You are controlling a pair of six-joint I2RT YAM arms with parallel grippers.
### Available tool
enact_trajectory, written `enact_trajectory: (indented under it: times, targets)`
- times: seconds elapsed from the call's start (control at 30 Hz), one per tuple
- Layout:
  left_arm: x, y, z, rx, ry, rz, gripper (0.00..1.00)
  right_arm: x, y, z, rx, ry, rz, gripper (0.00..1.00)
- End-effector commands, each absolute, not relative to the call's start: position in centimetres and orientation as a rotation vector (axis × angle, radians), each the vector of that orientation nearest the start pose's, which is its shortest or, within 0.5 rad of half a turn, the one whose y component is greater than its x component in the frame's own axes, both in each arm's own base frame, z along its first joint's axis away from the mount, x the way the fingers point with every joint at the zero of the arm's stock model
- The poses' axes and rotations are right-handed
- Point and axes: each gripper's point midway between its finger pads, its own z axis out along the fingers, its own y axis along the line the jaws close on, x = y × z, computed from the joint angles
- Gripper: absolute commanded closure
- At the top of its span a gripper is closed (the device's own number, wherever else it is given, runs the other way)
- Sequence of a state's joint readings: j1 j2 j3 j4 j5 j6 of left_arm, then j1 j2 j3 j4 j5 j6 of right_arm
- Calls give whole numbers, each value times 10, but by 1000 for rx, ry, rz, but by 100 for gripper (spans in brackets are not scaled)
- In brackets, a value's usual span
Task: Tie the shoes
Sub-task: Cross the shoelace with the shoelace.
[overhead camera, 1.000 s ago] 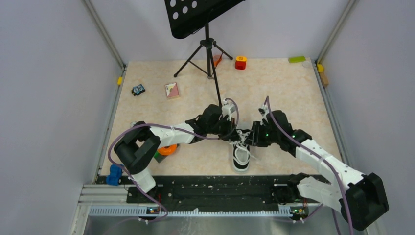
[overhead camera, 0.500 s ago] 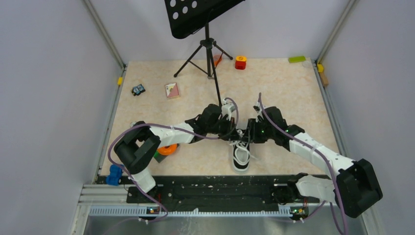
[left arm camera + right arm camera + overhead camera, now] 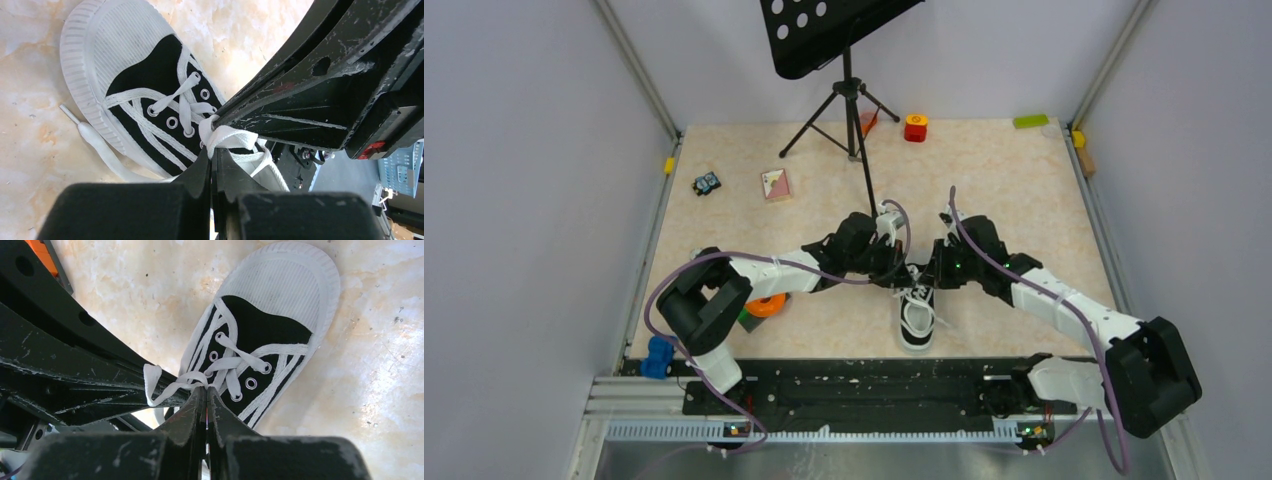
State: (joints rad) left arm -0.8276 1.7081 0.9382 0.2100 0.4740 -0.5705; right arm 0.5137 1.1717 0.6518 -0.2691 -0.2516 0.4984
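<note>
Marbled table [image 3: 1024, 190] carries sneaker [image 3: 914, 322], card [image 3: 775, 184]

Black low-top sneaker [image 3: 914, 325], white toe cap, loose white laces [image 3: 175, 92]

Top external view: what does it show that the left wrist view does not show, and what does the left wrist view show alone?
Only the top external view shows the music stand, the small card and the orange round object. Only the left wrist view shows the metal eyelets, the loose lace end lying on the table, and the white lace pinched in the closed left gripper. Both show the sneaker and the right gripper meeting the left one above its laces.
</note>
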Motion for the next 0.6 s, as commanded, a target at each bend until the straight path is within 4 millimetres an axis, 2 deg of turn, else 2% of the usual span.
enact_trajectory:
  times: [0.0, 0.33, 0.57]
  targets:
    - [229, -400, 125, 640, 2191, -1293, 100, 249, 206, 119, -143, 2364, 774, 100]
    - [233, -395, 124, 614, 2200, -1274, 100, 233, 199, 113, -124, 2392, 777, 100]
    - [235, -394, 123, 604, 2202, -1270, 100, 231, 197, 111, -120, 2399, 769, 100]
